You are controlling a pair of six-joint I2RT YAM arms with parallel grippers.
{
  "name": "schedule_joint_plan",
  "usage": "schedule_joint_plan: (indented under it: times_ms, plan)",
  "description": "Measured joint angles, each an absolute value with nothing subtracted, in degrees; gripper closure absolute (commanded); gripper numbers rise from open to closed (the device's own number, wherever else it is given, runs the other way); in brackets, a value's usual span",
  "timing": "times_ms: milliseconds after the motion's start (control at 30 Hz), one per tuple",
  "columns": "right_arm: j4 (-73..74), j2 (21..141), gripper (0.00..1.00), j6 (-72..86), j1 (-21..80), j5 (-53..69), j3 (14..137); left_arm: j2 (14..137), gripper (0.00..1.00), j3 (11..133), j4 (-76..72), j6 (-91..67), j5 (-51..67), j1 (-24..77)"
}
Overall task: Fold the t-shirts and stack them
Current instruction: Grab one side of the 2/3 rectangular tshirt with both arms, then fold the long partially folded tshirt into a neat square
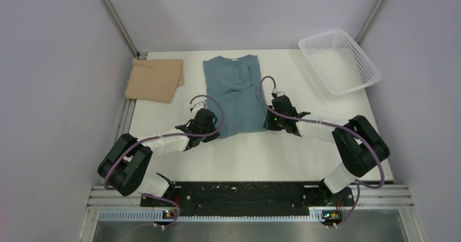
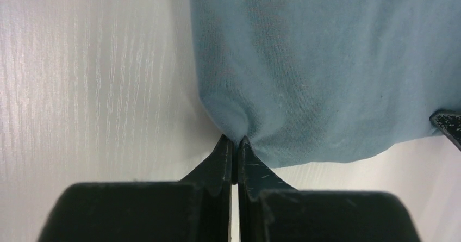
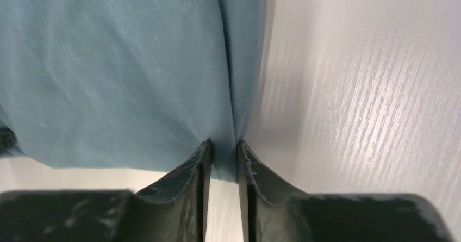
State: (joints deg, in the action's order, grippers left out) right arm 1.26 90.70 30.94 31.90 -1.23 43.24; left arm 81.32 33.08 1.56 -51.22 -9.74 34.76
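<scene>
Lying well beyond the left gripper [image 2: 235,141], to its left, is the folded tan t-shirt [image 1: 155,80]; a white basket [image 1: 348,51] sits beyond the right gripper [image 3: 224,144], to its right. Between both grippers spreads the teal t-shirt [image 1: 232,92]. The left gripper is pressed tight on one near corner of it, and the right gripper pinches the other through a narrow gap.

The left arm [image 1: 163,140] and the right arm [image 1: 321,126] are both made of bulky black joint housings linked by white tubular segments, and a purple cable [image 1: 209,98] loops out from behind each pincer. The left pincer [image 2: 235,144] has two matte black fingers [image 2: 217,166] that taper to thin tips, marked with fine pale scratches, and behind them sits a broad black block. The right pincer [image 3: 223,147] looks alike, with whitish wear on its finger edges and a small green light [image 1: 275,118] just behind it.
</scene>
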Motion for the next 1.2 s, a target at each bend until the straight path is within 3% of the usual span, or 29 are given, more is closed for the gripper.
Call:
schedule_joint_plan:
  times_ms: [67,267,500,800,1033,1200]
  plan:
    - [0.51,90.56,1.0,31.2,32.38,-1.69,42.24,81.32,1.0,33.3,2.09,-51.33,-9.74,34.74]
    - [-0.95,87.64,1.0,31.66,32.69,-2.15,39.62,79.7,1.0,33.98,7.35,-52.53,-10.35,34.83]
    - [1.72,64.99,1.0,34.33,34.3,3.18,29.91,61.6,1.0,30.94,21.08,-54.33,-8.12,36.91]
    - [11.4,41.01,1.0,34.39,34.33,9.72,31.97,38.92,1.0,33.67,31.14,-50.74,-1.3,38.09]
    - [14.59,41.28,1.0,33.74,34.33,6.81,34.96,40.18,1.0,38.37,29.32,-47.16,-4.23,38.11]
    - [14.61,46.72,1.0,33.63,33.63,1.17,37.91,50.94,1.0,43.94,26.52,-45.67,-7.38,36.77]
